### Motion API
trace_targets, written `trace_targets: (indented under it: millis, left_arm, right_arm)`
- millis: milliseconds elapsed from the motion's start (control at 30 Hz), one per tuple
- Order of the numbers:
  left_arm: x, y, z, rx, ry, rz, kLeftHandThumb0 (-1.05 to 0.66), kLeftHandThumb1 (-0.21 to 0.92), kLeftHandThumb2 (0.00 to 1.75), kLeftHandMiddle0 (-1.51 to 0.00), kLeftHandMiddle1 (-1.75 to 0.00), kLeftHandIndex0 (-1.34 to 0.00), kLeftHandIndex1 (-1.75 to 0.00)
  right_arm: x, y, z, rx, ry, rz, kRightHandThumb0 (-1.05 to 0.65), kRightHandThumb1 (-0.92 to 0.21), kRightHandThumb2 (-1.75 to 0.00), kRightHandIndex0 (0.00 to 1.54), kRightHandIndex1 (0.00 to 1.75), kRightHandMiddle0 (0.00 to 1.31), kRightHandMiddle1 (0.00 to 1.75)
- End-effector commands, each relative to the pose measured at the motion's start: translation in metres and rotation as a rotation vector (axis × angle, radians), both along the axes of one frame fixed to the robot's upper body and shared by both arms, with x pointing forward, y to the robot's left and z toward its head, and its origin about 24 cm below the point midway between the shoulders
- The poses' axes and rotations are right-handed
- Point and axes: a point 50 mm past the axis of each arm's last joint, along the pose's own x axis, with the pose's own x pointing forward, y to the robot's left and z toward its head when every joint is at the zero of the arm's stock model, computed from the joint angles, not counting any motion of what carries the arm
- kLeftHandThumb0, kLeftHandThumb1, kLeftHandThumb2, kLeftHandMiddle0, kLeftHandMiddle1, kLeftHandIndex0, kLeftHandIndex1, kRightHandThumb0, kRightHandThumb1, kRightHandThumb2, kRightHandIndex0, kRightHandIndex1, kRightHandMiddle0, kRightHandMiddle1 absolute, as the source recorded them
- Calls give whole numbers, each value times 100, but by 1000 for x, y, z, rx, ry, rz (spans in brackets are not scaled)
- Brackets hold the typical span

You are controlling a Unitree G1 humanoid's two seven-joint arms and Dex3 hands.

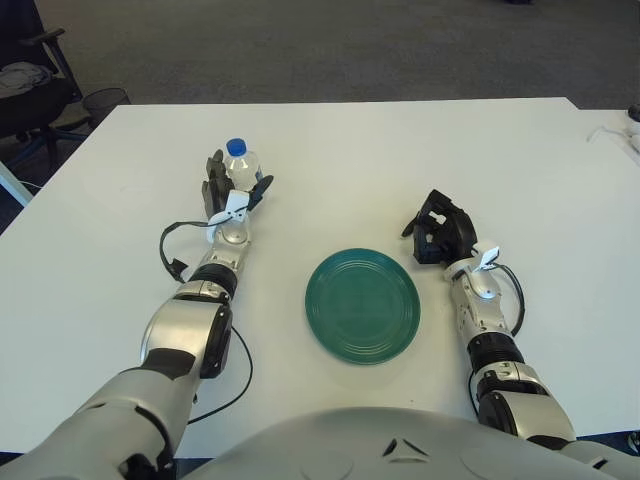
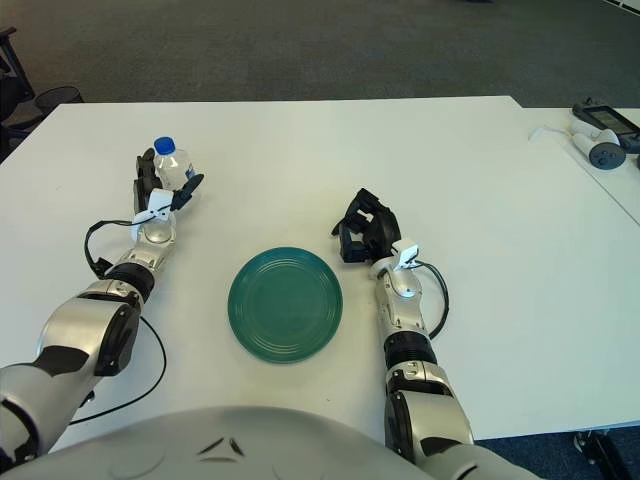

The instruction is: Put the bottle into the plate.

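A clear bottle (image 1: 240, 165) with a blue cap stands upright on the white table (image 1: 400, 150), far left of centre. My left hand (image 1: 236, 190) is at the bottle. Its fingers (image 1: 213, 178) stand extended on the bottle's left side and its thumb is on the right side, so the bottle sits between them. I see no closed grasp. The hand hides the bottle's lower part. The round green plate (image 1: 362, 305) lies empty near the table's front middle. My right hand (image 1: 440, 232) shows to the right of the plate, fingers curled, holding nothing.
A black cable (image 1: 175, 250) loops beside my left wrist. Small white and grey devices (image 2: 600, 135) lie on an adjoining table at the far right. An office chair (image 1: 30, 90) stands beyond the table's left corner.
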Motion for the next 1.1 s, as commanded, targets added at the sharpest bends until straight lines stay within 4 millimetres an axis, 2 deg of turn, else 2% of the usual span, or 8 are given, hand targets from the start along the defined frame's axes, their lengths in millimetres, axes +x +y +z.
trace_targets:
  millis: [0,300,433,533,567,667,933,1067]
  left_arm:
    - [10,-4,14,-6,-35,-16,-105,90,2,0,-64,0,-60]
    - [11,-5,14,-17,-30,-20,-105,90,2,0,-70,0,-60]
    - [11,-5,13,8,-10,-20,-105,91,2,0,-96,0,-67]
    - [11,-4,12,35,-1,-20,-103,91,3,-10,-112,0,-93]
    - [11,-4,12,43,-2,-20,-96,90,3,-17,-125,-2,-122]
    - [10,-3,12,71,-11,-22,-85,88,2,-29,-149,-11,-158]
    - [10,-5,14,100,-40,-30,-63,84,1,-72,-173,-43,-174]
    - [10,-7,16,101,-54,-32,-51,42,103,-91,-174,-57,-174]
  right_arm:
    - [-59,17,-70,99,372,21,0,-11,-143,84,135,67,175]
    - [-59,18,-70,108,371,29,0,-12,-141,84,133,67,175]
    - [-60,17,-71,106,375,31,0,-13,-140,85,132,65,175]
    - [-59,17,-71,109,376,33,0,-13,-139,85,133,63,175]
    - [-59,17,-71,110,377,33,0,-14,-139,85,133,63,175]
    - [-60,18,-71,112,374,32,0,-14,-139,84,134,62,175]
    - [-60,18,-71,109,377,26,0,-15,-139,82,135,63,175]
    - [-60,18,-71,106,378,25,0,-13,-140,83,134,66,175]
